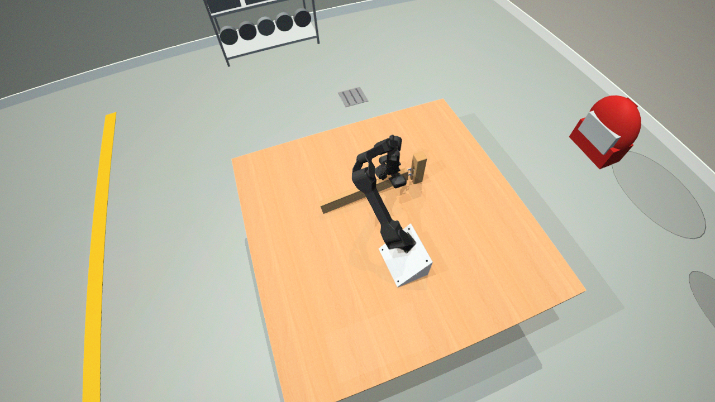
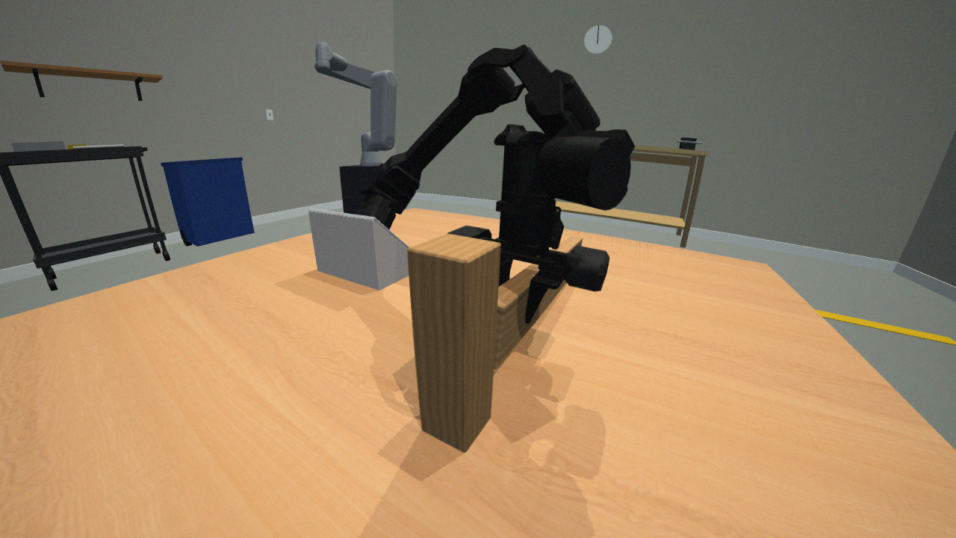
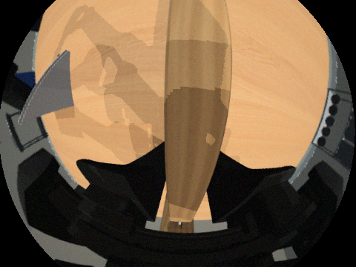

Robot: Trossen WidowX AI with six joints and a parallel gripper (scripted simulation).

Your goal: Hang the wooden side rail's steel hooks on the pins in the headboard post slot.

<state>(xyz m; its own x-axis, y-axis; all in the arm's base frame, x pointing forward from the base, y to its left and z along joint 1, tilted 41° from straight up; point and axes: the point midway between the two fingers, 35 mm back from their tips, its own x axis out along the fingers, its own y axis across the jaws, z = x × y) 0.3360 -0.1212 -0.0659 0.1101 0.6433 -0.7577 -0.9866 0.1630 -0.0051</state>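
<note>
Plainly, the top view has the rail [image 1: 342, 200] [image 2: 511, 326] [image 3: 196, 122] running from lower left of the frame's centre up rightward, its hook end just short of the post [image 1: 419, 168] [image 2: 452, 341] right of centre. In the exterior view, the post stands at centre, the rail stretching behind it toward the upper right across the table [image 1: 319, 310] [image 2: 234, 374] [image 3: 274, 74]. The wrist view shows the fingers [image 1: 392, 177] [image 2: 517, 297] pinching the rail at lower centre, its long axis near vertical; the coming move probably turns on keeping that axis aimed at the slot.
</note>
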